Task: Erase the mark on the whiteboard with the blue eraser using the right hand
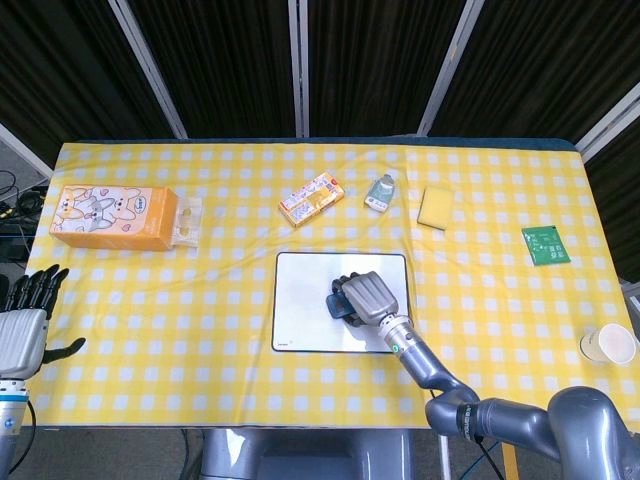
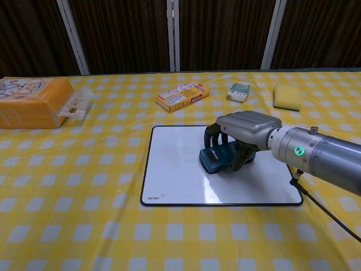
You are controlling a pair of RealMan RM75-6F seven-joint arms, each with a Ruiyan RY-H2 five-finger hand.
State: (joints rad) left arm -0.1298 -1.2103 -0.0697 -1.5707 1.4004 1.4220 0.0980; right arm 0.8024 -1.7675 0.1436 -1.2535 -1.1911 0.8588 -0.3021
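The whiteboard lies flat at the table's middle, its white surface showing no mark. My right hand grips the blue eraser from above and presses it onto the board's right half. My left hand hangs off the table's left edge with its fingers spread and nothing in it; only the head view shows it.
An orange tissue box stands at the back left. Behind the board lie a snack box, a small packet and a yellow sponge. A green sachet and a paper cup sit to the right.
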